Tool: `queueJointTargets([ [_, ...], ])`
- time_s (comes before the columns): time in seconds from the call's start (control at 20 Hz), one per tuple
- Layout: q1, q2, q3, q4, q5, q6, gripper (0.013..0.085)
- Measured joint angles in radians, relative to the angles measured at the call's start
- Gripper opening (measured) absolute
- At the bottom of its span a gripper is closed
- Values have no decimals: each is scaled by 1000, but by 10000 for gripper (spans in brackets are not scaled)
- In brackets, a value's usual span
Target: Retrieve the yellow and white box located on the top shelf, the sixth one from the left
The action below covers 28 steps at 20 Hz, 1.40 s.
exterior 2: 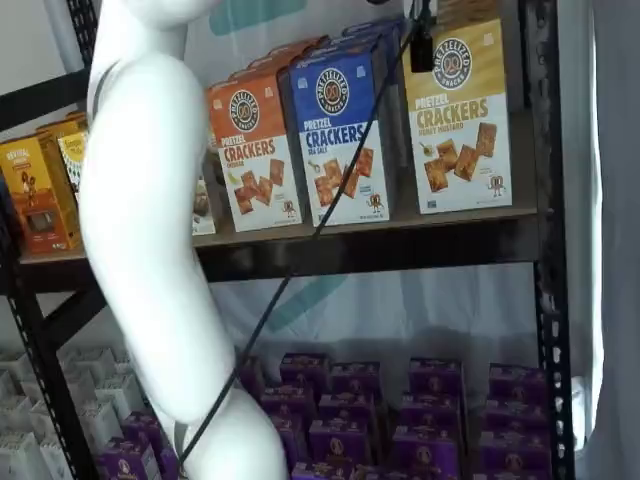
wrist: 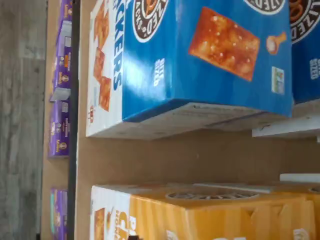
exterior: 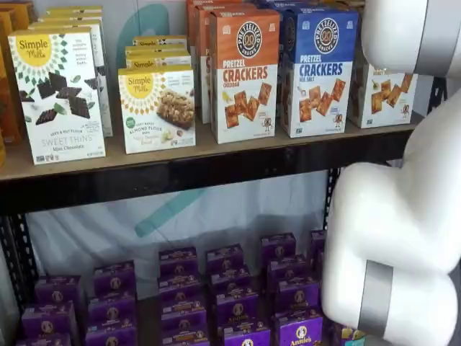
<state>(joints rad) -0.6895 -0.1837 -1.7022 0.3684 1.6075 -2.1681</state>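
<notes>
Currently, wrist view: yellow box (wrist: 220, 215) and blue box (wrist: 200, 55) stand apart on the top shelf (wrist: 190, 155), bare board between them. Purple boxes (wrist: 60, 125) sit on a lower level past the black rail (wrist: 75, 100). No fingers visible here.

Shelf view: the white arm (exterior: 403, 216) covers much of the yellow box (exterior: 382, 97); only its lower cracker print shows. The blue box (exterior: 317, 72) is beside it, then the orange box (exterior: 243, 76). The end effector is not seen here.

Shelf view: the end effector (exterior 2: 421, 45) shows only as a black piece hanging from the top edge, with a cable (exterior 2: 330, 210) beside it. Can't tell whether it is released or clenched. The yellow box (exterior 2: 458, 120) stands upright on the shelf, directly under and behind the end effector, which overlaps the box's upper corner. Contact can't be judged.
</notes>
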Motion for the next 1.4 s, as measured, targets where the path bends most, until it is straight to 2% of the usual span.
queueJointTargets([
  [0.4,14,35,-69,-38,79,21,850],
  [0.6,5,44,-87,-9,101,31,850],
  [1.2,31,30,-46,-35,26,27,850],
  [1.4,42,50,-71,-59,51,35,850],
])
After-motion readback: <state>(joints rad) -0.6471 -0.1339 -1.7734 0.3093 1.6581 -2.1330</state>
